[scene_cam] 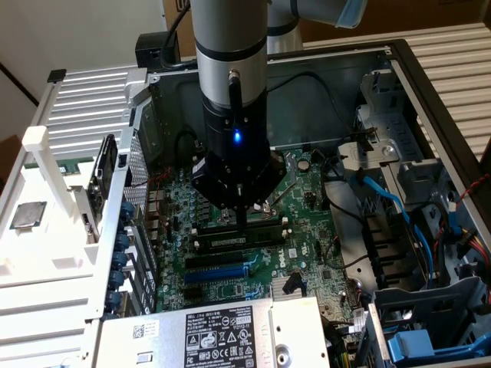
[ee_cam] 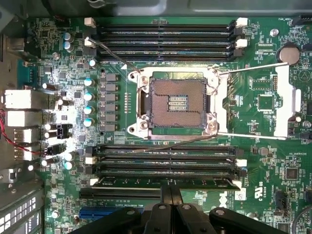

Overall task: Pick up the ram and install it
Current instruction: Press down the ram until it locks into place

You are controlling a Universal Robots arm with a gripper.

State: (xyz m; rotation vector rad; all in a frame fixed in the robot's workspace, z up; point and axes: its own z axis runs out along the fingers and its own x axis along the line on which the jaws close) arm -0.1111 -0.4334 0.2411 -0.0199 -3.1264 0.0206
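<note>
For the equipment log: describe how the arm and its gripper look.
The arm is a thick silver-grey cylinder with a dark band, a pale blue joint cap and a black cable behind it. Below sits a black wrist housing with a glowing blue light. The gripper is black, with angular linkages and two slim fingers.

My own gripper covers the middle of the ram beside the CPU socket. Whether the ram's clips have latched is too small to tell.
</note>
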